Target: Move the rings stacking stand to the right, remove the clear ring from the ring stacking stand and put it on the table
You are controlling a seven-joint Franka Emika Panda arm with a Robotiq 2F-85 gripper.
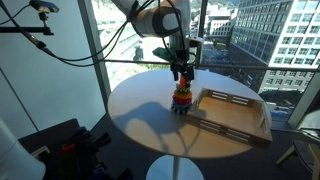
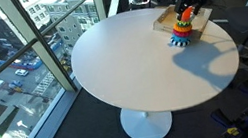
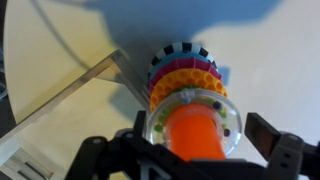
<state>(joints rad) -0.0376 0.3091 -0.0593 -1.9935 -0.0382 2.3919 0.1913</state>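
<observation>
Rings stacking stand [image 1: 182,98], upright on the round worktop [image 1: 140,125], just beside the wooden tray [image 1: 238,115]. The clear ring [image 3: 226,110] sits topmost, around the orange-red peg [image 3: 192,135], with coloured rings beneath. The gripper [image 3: 190,145] hangs directly above; its fingers [image 3: 268,138] stand apart, flanking the clear ring without evident contact. Judged step: approach to a grasp, which calls for a short descent and a closing. Whether the stand's rightward shift is done cannot be told. The wrist view shows both fingertips. In both exterior views the clear ring is small but visible.
</observation>
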